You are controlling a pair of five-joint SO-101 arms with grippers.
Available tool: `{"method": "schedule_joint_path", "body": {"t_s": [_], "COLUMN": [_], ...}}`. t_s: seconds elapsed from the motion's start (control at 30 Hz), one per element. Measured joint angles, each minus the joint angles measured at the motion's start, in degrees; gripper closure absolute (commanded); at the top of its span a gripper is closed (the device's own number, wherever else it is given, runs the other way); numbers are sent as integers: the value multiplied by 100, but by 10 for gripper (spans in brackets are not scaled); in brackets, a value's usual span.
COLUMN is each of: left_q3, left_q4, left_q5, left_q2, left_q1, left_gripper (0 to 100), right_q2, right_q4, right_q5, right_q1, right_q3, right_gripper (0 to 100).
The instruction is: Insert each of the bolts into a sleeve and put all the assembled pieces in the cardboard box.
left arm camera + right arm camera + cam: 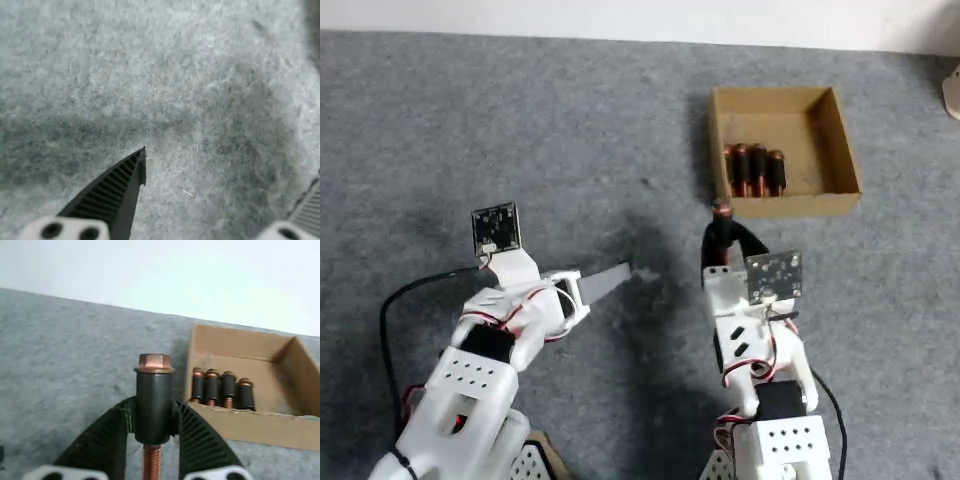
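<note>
Checking right claw [152,412]: clamped on the black sleeve with a copper hex bolt through it [153,390], upright, just short of the brown cardboard box [785,205]. Upright grip probably clears the wall. — A

Four finished pieces [755,170] lie inside already; left claw [608,279] gapes wide, empty, low over grey felt [470,120], likely parked clear of the drop path. — B

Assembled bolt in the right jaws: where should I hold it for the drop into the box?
Grip the black sleeve across its middle, coming in from the two sides, as held now. It stands upright; its plain round wall is wider than the thread below, and the flanged head above stays free.
</note>
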Motion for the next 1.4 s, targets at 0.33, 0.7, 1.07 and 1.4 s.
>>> {"method": "schedule_joint_path", "body": {"t_s": [0.33, 0.7, 1.07, 1.4], "left_q3": [176, 193, 308, 308], "left_q4": [-510, -510, -545, -545], "left_q5": [0, 0, 0, 0], "left_q2": [0, 0, 0, 0], "left_q1": [0, 0, -114, -105], "left_gripper": [543, 543, 543, 543], "right_q2": [0, 1714, 5327, 8220], "right_q4": [0, 607, 607, 607], "right_q5": [193, 211, 211, 211], "right_q1": [475, 897, 1459, 1662], "right_q3": [0, -1538, -4545, -6936], "right_gripper": [994, 994, 994, 994]}}
